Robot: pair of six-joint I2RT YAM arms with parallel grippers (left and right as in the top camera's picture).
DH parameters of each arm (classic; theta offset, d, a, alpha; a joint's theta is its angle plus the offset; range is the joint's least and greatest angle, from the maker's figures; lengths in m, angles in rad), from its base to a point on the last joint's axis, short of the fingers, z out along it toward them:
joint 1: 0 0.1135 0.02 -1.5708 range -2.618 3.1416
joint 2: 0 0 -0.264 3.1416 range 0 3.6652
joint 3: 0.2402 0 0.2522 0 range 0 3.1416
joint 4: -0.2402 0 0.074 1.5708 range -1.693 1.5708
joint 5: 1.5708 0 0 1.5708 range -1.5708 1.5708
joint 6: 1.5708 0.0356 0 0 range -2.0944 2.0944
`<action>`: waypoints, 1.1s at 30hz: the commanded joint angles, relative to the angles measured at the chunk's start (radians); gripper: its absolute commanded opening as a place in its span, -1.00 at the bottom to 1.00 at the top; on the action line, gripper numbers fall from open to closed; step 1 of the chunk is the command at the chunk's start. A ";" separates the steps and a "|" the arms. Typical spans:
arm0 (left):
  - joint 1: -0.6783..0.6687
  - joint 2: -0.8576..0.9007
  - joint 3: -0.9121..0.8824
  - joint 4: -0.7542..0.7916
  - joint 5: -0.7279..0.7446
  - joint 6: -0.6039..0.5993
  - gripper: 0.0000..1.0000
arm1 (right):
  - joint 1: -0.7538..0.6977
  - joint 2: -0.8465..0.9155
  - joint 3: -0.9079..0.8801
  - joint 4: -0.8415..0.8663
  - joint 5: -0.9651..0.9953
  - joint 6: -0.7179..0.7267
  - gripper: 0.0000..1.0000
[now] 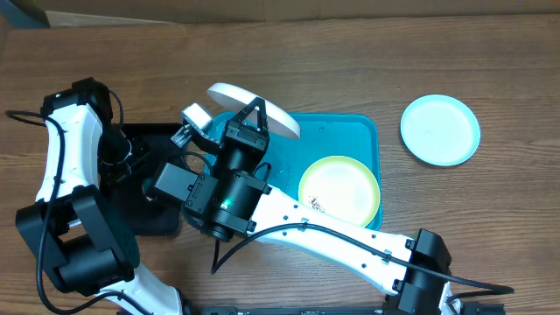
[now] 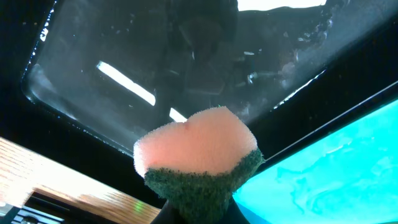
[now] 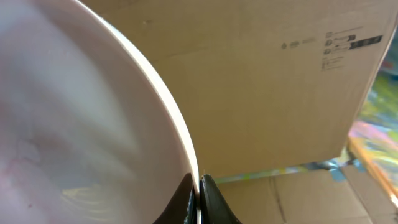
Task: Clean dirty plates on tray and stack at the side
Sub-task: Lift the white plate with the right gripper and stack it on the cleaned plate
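The wood-grain surface fills your overhead view, brown and matte. There is bare room along its far side and its right edge.

The turquoise tray lies at the middle. It is smooth plastic, rectangular, with rounded corners and a raised rim. In the left wrist view its floor looks wet and streaked. Touching or just beside its left edge is a smaller black tray, glossy and spattered with droplets.

Your right arm reaches across the near side of the surface and covers the left half of the turquoise tray.

Of the three round plates, the white plate is off the tray, raised and tilted over its far left corner. The right end effector is pinched narrow on its rim, one finger on each face. Behind that rim your right wrist view shows a plain cardboard box.

The yellow-green plate lies flat in the right half of the tray, close to the near and right rims. It has small dark specks at its near left edge. The light blue plate rests on the bare wood beyond the tray's far right corner, not touching it.

The left end effector hangs over the black tray. It grips a sponge, soft pink foam with a coarse green scouring face.
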 commanded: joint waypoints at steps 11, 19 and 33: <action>0.004 -0.015 -0.002 0.000 0.018 0.023 -0.91 | -0.087 -0.038 0.023 -0.081 -0.277 0.240 -0.93; 0.004 -0.015 -0.002 0.000 0.018 0.022 -0.92 | -0.526 -0.039 0.021 -0.180 -1.060 0.608 -0.92; 0.002 -0.015 -0.002 0.011 0.018 0.022 -0.91 | -1.376 -0.032 -0.001 -0.271 -1.505 0.626 -0.92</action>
